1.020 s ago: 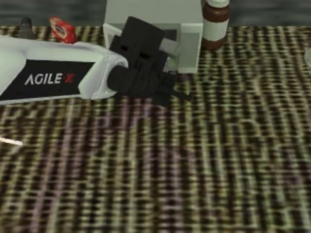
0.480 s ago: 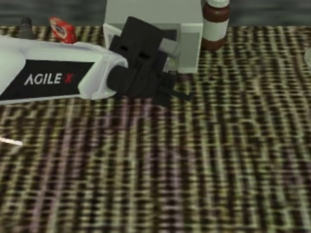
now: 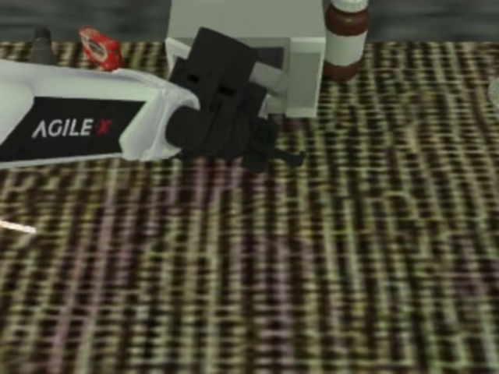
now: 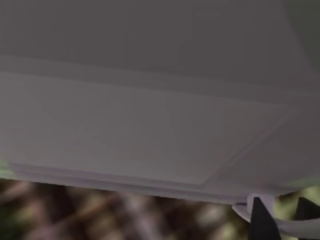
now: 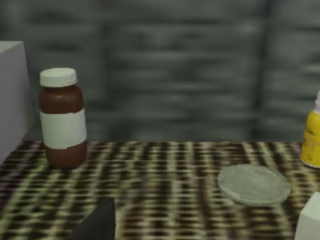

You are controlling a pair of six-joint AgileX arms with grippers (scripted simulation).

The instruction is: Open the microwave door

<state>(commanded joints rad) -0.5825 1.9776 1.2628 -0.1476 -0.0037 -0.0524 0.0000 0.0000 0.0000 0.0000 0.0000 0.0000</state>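
The pale grey-white microwave (image 3: 245, 23) stands at the table's far edge, with its control strip (image 3: 306, 78) on the right of its front. The microwave door (image 3: 270, 75) stands slightly ajar, swung out a little from the front. My left arm reaches in from the left, and its black gripper (image 3: 273, 149) is at the door's front. In the left wrist view the door (image 4: 150, 125) fills the frame and the left gripper (image 4: 281, 220) is shut on the pale door handle (image 4: 242, 210). My right gripper (image 5: 97, 222) shows only as a dark part.
A brown-and-white jar (image 3: 345, 39) stands just right of the microwave, also in the right wrist view (image 5: 63, 117). A red packet (image 3: 100, 47) and a dark bottle (image 3: 40, 43) lie behind my left arm. A grey plate (image 5: 254, 184) and a yellow bottle (image 5: 312, 142) sit farther right.
My left arm has drawn back a little to the left with the handle, and the door's grey edge has swung out slightly farther from the oven front.
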